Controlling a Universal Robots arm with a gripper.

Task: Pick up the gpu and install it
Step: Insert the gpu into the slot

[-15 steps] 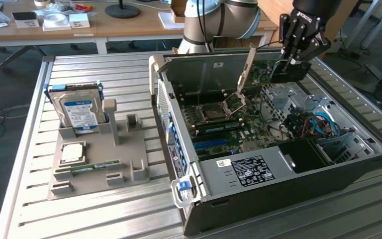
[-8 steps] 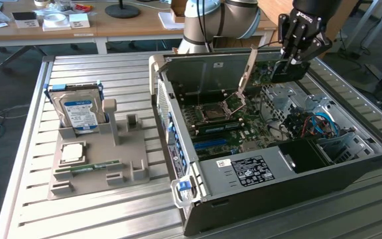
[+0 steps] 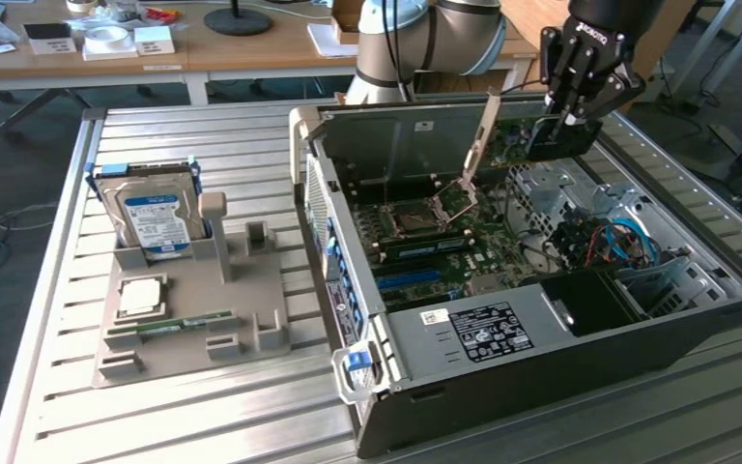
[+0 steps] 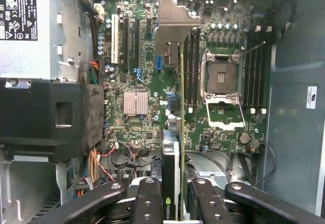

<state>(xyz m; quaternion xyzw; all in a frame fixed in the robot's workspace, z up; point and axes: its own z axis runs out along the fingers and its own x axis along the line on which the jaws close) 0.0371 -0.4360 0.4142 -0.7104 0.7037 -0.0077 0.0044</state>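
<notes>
Black gpu (image 3: 558,140) held edge-on over the open computer case (image 3: 345,222).
The gripper (image 4: 175,203) is clamped on the gpu's dark board, which hangs above the motherboard (image 4: 137,66) with its silver bracket (image 4: 175,26) at the end away from the fingers. It looks light and stiff but fragile. A grip on the flat faces near one end, clear of the contact edge, seems safest.

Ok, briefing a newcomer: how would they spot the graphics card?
Find the open computer case on the table. Above it the gripper holds the graphics card in its jaws: a dark flat board, not on the grey stand like the hard drive and memory stick.
</notes>
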